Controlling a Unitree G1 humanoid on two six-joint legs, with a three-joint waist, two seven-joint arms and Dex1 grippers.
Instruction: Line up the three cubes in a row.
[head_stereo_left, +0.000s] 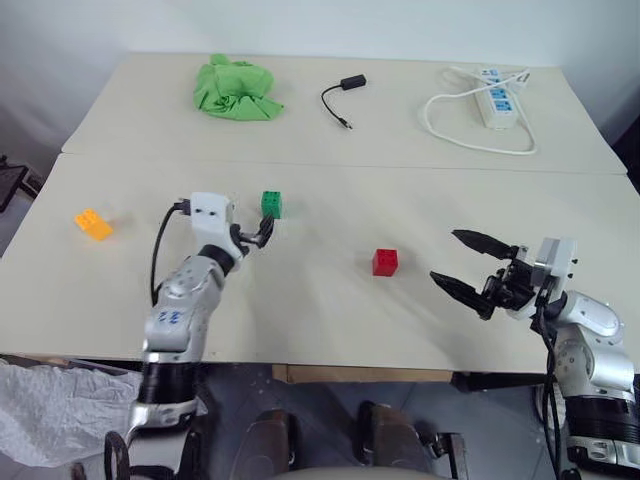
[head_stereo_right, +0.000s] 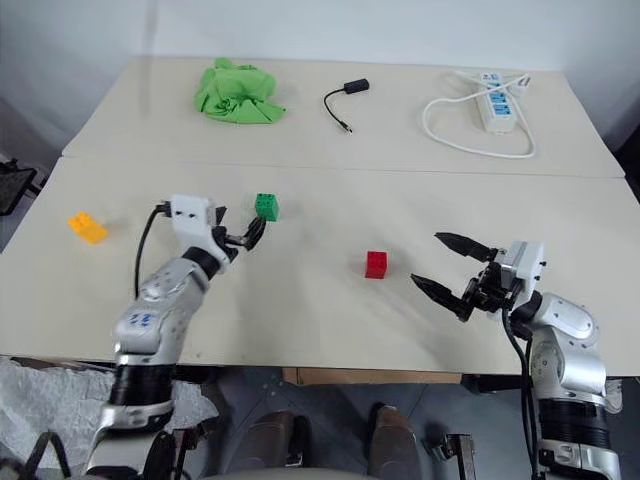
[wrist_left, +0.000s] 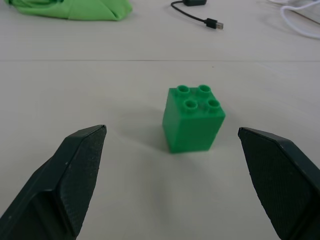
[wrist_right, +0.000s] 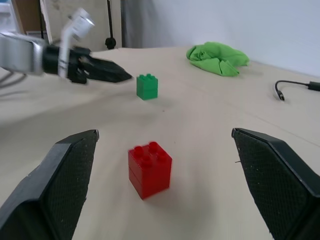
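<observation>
Row: not formed; orange-yellow brick, green brick, red brick lie scattered.
Left gripper: fingers spread wide, empty, facing green brick.
Right gripper: fingers spread wide, empty.

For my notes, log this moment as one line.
left gripper: open, just short of green studded plastic brick | right gripper: open, facing red studded plastic brick | orange-yellow studded plastic brick: apart at left

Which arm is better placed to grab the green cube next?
Left. Its open pincer sits just short of the green cube, which lies centred between its fingers in the left wrist view. The right pincer faces the red cube instead.
</observation>
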